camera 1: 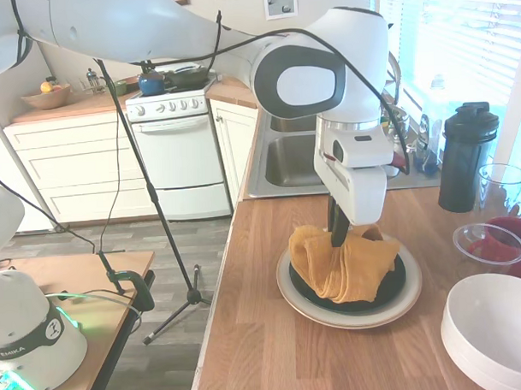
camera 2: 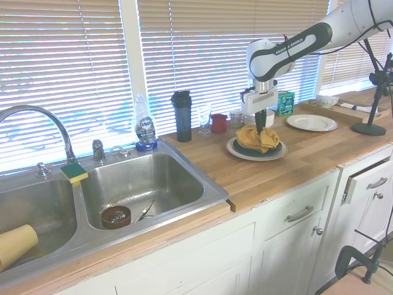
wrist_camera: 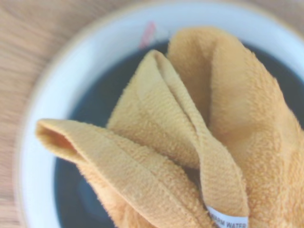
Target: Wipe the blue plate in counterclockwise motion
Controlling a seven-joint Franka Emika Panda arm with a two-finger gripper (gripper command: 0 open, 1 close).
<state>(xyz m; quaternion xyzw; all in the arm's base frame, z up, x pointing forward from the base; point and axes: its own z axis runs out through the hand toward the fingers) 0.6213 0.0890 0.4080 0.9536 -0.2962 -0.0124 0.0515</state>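
Claw point(camera 1: 339, 240) is clenched on a bunched orange towel point(camera 1: 344, 265), w/ the folds draping down onto the blue plate point(camera 1: 392, 286). Blue plate sits nested on a larger beige plate point(camera 1: 407, 305), on the wood counter point(camera 1: 274, 348), w/ the sink point(camera 2: 141, 184) well off to one side along the same counter.

Handling, as a guess: plate is glossy, stiff, breakable, prob slick, and only resting on the beige one, so it could skate or spin under a hard push. No need to grab it; keep hold of the towel high at the bunch, press lightly, let the cloth do the work. Towel is soft, floppy terry.

Near the blue plate: white bowl point(camera 1: 496, 328), clear glass bowl point(camera 1: 489, 243), dark shaker bottle point(camera 1: 466, 158). Kitchen w/ window blinds point(camera 2: 202, 55) behind, white stove point(camera 1: 169, 147) further back.
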